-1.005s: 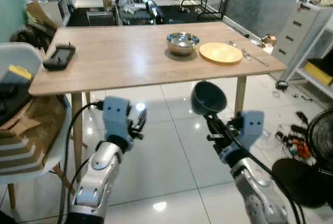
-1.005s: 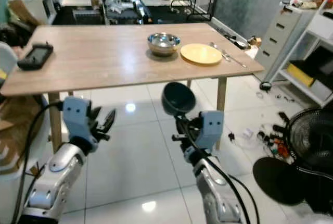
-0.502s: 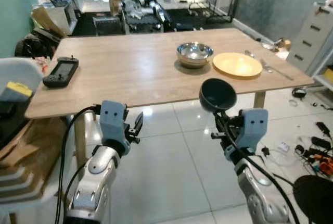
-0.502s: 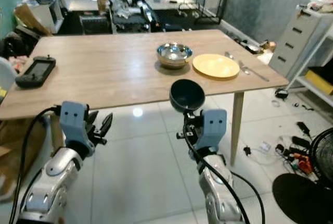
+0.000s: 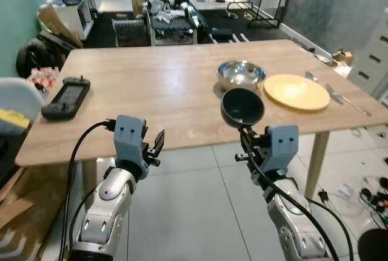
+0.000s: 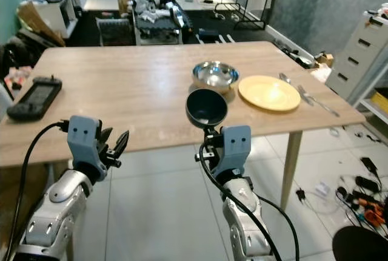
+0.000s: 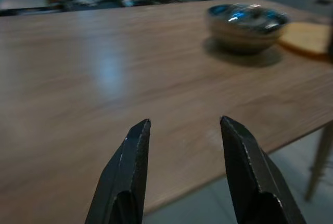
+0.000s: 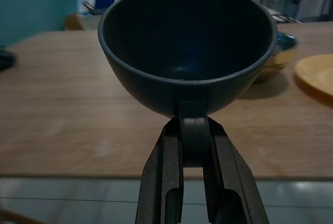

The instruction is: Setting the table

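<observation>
My right gripper (image 5: 245, 132) is shut on the base of a dark blue bowl (image 5: 242, 107), held upright at the near edge of the wooden table (image 5: 151, 85). Seen from the right wrist, the bowl (image 8: 188, 41) stands above the black fingers (image 8: 166, 182). A steel bowl (image 5: 240, 74) and a yellow plate (image 5: 296, 91) sit on the table's right part, with cutlery (image 5: 332, 90) beyond the plate. My left gripper (image 5: 157, 144) is open and empty at the table's front edge; its fingers (image 7: 130, 172) point over the tabletop toward the steel bowl (image 7: 246, 24).
A black handheld device (image 5: 65, 96) lies on the table's left end. A white chair (image 5: 15, 94) stands at the left. Cluttered shelves and bags (image 5: 170, 6) lie behind the table, white drawers (image 6: 357, 54) to the right, and glossy white tile floor (image 5: 194, 212) below.
The camera has come closer to the table and risen. The right gripper with the blue bowl now sits at the table's near edge. The left gripper stays open.
</observation>
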Controlling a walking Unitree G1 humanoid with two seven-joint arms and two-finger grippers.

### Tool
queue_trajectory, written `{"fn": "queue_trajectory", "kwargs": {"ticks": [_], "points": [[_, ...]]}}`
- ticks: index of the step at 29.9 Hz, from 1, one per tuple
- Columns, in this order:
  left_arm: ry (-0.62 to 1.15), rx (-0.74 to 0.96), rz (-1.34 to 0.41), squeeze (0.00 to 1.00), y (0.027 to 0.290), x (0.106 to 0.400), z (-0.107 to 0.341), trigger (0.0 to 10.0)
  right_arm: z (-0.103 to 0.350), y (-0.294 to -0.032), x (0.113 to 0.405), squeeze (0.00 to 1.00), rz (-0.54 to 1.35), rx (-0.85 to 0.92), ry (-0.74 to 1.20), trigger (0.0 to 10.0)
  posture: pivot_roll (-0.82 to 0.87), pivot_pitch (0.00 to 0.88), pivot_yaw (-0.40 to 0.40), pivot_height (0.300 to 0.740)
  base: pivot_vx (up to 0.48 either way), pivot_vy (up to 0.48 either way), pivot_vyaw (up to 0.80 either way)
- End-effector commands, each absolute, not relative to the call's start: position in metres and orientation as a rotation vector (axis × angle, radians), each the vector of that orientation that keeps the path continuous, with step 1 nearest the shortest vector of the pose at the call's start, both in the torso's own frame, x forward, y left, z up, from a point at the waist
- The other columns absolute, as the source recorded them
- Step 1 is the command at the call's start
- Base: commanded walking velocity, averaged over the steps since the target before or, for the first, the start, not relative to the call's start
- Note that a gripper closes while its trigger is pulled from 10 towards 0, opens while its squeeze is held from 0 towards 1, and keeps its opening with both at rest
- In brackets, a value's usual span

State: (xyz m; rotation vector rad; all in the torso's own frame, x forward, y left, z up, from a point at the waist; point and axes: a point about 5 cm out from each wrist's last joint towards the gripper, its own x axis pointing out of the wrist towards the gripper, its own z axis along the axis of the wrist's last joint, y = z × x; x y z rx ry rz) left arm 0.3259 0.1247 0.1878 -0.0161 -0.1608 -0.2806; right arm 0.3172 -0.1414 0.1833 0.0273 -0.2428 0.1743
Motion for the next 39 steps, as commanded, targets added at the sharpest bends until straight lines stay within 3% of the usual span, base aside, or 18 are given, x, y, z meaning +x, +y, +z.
{"fn": "queue_trajectory", "kwargs": {"ticks": [1,27,39], "points": [[-0.146,-0.014,-0.283,0.0,0.126,0.324,0.184,10.0,0.184,-0.141,0.317,0.0,0.174,0.019,-0.256,10.0,0.12,0.074,0.052,0.74,0.48,0.0,0.0],[-0.14,0.015,-0.277,0.0,0.129,0.324,0.184,10.0,0.181,-0.132,0.317,0.0,0.228,-0.006,-0.244,10.0,0.12,0.078,0.053,0.74,0.448,0.0,0.0],[-0.121,0.021,-0.276,0.0,0.13,0.322,0.181,10.0,0.175,-0.122,0.317,0.0,0.277,-0.109,-0.207,10.0,0.13,0.088,0.053,0.74,0.025,0.0,0.0]]}}
